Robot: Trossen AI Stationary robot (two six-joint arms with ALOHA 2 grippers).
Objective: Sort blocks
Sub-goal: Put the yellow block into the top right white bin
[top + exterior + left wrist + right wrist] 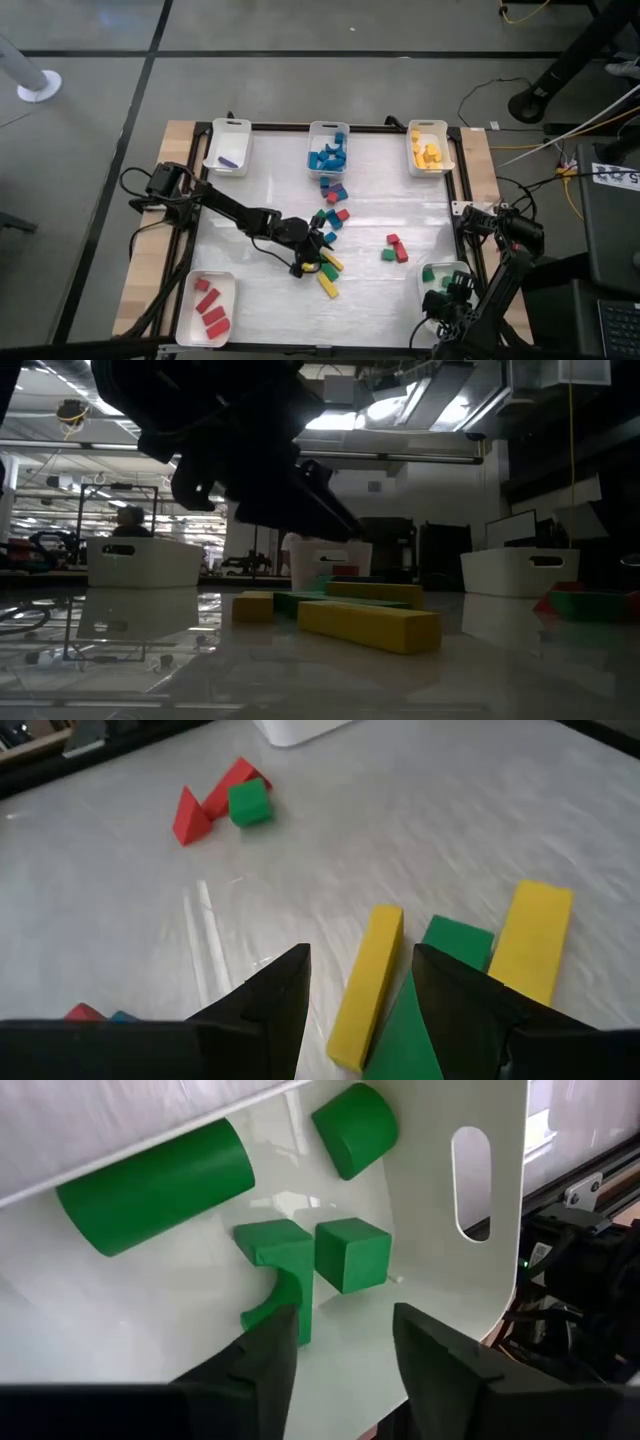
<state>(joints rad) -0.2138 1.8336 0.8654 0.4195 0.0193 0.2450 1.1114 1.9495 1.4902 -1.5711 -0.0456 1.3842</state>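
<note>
My left gripper (303, 266) (360, 985) is open, low over the table's near middle. Its fingers stand on either side of a yellow bar (366, 982) that lies flat on the table. I see no touch. Beside the bar lie a green wedge (404, 1032), a green block (456, 940) and a second yellow bar (531, 944) (328, 285). My right gripper (340, 1345) (452, 290) is open over the green tray (440, 1270) (445, 270) at the near right. That tray holds a green cylinder (155, 1185), a half-round (355, 1128), an arch (278, 1275) and a cube (352, 1253).
White trays stand along the far edge: one with a purple block (228, 147), one with blue blocks (328, 150), one with yellow blocks (430, 148). A tray with red blocks (205, 305) stands at the near left. Loose blocks lie mid-table (332, 195), and red and green ones lie to the right (395, 248) (222, 800).
</note>
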